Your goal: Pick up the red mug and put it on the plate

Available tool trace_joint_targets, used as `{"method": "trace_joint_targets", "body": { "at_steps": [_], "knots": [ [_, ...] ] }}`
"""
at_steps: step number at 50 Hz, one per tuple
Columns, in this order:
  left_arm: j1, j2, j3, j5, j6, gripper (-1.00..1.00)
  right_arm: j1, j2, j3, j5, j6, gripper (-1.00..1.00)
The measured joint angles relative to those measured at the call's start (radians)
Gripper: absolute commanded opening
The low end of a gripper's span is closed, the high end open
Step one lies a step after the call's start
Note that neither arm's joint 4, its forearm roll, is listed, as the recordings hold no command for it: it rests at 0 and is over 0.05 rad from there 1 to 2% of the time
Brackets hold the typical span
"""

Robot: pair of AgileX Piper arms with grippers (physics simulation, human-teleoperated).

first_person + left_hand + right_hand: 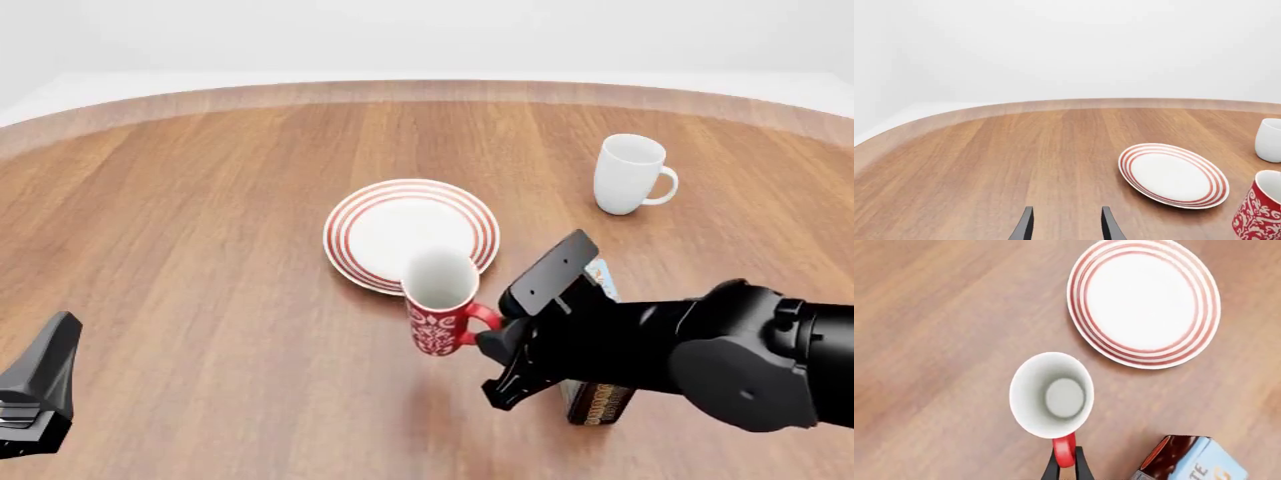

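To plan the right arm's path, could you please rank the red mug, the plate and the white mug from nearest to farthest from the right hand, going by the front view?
1. Red mug: its handle sits between the right hand's fingers, just left of the hand.
2. Plate: beyond the red mug, toward the table's middle.
3. White mug: farthest, at the far right.

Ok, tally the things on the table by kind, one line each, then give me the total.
Mugs: 2, the red mug and the white mug.
Plates: 1, the plate.
Boxes: 1, the small carton, partly hidden behind the right arm in the front view.
Total: 4 things on the table.
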Motion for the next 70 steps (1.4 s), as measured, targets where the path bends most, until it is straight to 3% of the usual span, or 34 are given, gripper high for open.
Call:
{"method": "trace_joint_targets", "body": {
  "at_steps": [28, 70],
  "knots": [
    [0.0, 0.0, 0.0, 0.0, 0.0, 1.0, -0.077, -0.087, -0.121, 0.122, -0.07, -1.0],
    [0.0, 0.0, 0.0, 0.0, 0.0, 1.0, -0.165, 0.1, -0.331, 0.073, -0.096, -1.0]
  ]
}}
